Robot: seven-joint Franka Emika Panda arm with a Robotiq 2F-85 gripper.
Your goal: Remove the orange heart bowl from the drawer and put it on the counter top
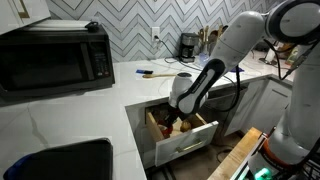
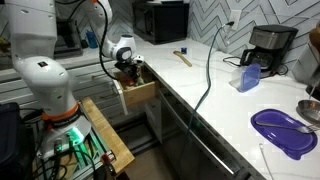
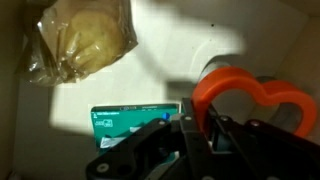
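the gripper (image 3: 205, 130) is down inside the open drawer (image 1: 185, 140), and both exterior views show the arm bent over the drawer's front edge. in the wrist view the orange heart bowl (image 3: 215, 82) sits on the drawer's pale floor, and the two dark fingers stand either side of its near rim, one outside the wall and one just inside the hollow. the view is dim and cut off at the bottom, but the claw has closed onto that rim. the bowl looks to be resting flat on the drawer floor, not lifted.

also on the drawer floor are a green packet (image 3: 135, 120), just beside the bowl and touching the finger line, and a clear bag (image 3: 85, 40) of something pale and round, possibly bread, farther in.

by my reading the task is in its early half: the drawer is open and the reach is made. what is left is the lift clear of the drawer's wooden sides, and the carry to the counter top (image 1: 100, 110) beside the drawer.
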